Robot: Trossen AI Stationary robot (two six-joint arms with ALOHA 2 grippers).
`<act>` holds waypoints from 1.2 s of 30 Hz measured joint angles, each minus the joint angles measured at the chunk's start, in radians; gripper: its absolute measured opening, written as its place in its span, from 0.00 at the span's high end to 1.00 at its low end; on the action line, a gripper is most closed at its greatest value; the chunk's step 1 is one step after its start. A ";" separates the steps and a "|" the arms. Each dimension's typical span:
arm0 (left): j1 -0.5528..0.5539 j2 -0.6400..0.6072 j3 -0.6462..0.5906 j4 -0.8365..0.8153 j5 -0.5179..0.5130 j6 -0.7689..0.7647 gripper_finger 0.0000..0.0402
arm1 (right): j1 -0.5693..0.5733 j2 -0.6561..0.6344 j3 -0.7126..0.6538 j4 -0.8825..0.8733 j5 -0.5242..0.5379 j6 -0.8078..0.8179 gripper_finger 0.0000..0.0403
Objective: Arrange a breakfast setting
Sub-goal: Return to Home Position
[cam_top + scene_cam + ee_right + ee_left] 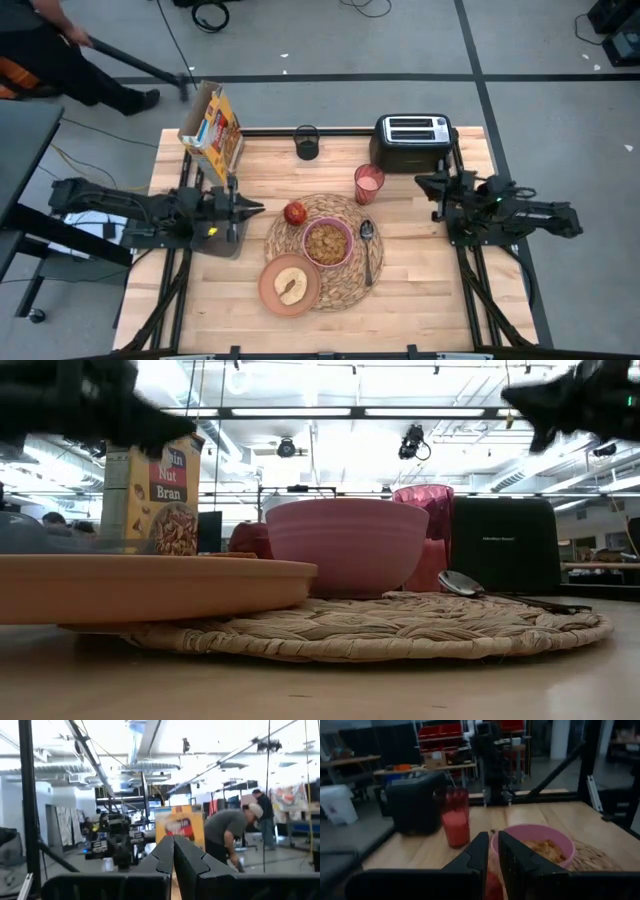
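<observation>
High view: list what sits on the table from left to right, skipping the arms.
Cereal box → plate → apple → bowl → spoon → toaster.

left gripper [252,208] raised, fingers nearly together; right gripper [422,182] raised, closed

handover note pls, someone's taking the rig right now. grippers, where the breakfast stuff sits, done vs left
Left gripper: nearly shut, empty, above the table just left of the apple.
Right gripper: shut, empty, right of the cup, near the toaster.
On the placemat: bowl with cereal at centre, apple at its upper-left edge, spoon to the bowl's right. Plate with toast overlaps the mat's lower-left edge. Cup stands just off the mat's upper right, holding a pink fill.
Done: all pieces appear placed.
Left: probably nothing; maybe check the layout. Cereal box stays at the back left.
</observation>
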 joint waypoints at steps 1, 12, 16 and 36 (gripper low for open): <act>0.008 -0.020 -0.050 0.041 0.000 -0.029 0.88 | 0.000 0.001 -0.035 0.025 0.004 0.020 0.95; 0.020 -0.292 -0.141 -0.277 0.003 -0.161 0.87 | -0.005 0.016 -0.038 -0.181 -0.094 0.024 0.95; 0.002 -0.383 -0.141 -0.337 0.007 -0.085 0.87 | -0.005 0.016 -0.038 -0.195 -0.086 0.023 0.94; 0.000 -0.430 -0.141 -0.388 0.006 -0.081 0.87 | -0.005 0.016 -0.038 -0.182 -0.083 0.021 0.94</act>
